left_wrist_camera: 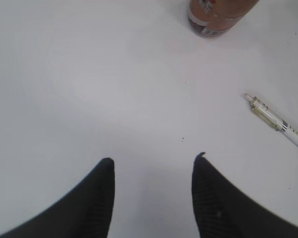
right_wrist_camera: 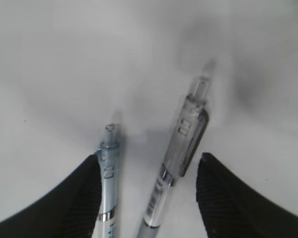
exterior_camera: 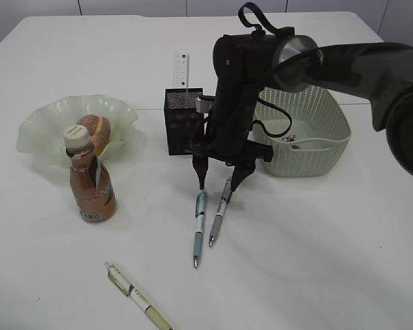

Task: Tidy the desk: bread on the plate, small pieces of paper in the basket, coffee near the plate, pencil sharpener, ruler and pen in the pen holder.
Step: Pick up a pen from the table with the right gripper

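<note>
Right tool [exterior_camera: 219, 184] wide, straddling two pens in front of the holder [exterior_camera: 184, 121]. Centre on the grey pen [exterior_camera: 219, 212] only, keep the blue pen [exterior_camera: 200, 227] outside, drop, then close. Left tool [left_wrist_camera: 151, 173] half open, empty.

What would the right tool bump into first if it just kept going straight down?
Probably the two pens lying between the right tool's open tips, though which pen first is unclear; under them, the desk.

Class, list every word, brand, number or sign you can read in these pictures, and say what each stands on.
None can be read.
Coffee bottle label: print too blurred.
Ruler in the pen holder: fine marks, no digits legible.
Grey pen barrel: dark print, too blurred.
Blue pen and cream pen: no legible text.
</note>
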Motion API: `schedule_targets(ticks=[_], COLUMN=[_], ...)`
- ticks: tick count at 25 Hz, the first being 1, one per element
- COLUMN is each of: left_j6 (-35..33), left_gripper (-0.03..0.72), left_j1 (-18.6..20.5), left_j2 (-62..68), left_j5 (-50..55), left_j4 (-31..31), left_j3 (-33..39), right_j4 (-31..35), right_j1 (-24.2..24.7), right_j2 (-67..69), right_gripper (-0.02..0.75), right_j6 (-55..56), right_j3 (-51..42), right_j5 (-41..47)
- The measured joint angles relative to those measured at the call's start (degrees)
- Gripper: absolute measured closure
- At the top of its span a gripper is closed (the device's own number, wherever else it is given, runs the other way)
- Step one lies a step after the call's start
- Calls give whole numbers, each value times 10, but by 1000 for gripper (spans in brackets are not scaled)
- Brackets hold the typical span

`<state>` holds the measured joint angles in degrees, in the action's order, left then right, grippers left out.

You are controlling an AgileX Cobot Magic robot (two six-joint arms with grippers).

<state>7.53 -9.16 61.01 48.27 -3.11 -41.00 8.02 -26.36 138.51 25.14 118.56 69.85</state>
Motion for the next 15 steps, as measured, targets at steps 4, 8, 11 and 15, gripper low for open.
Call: schedule_targets(ticks=[4,8,11,15], left_j6=[0,0,0,0], left_gripper=[318,318,318,318], left_j1=[0,0,0,0], left_j2=[0,0,0,0], left_j5=[0,-1,-2,-7], left_j4=[0,0,0,0], left_j3=[0,0,0,0], right_j4=[-12,-13,-16,-23], right_j1=[0,0,0,0], right_j2=[11,23,29,29], right_gripper=[288,288,288,288], right_j6=[13,27,35,44], right_j3=[0,1,1,1], right_j5=[0,0,0,0])
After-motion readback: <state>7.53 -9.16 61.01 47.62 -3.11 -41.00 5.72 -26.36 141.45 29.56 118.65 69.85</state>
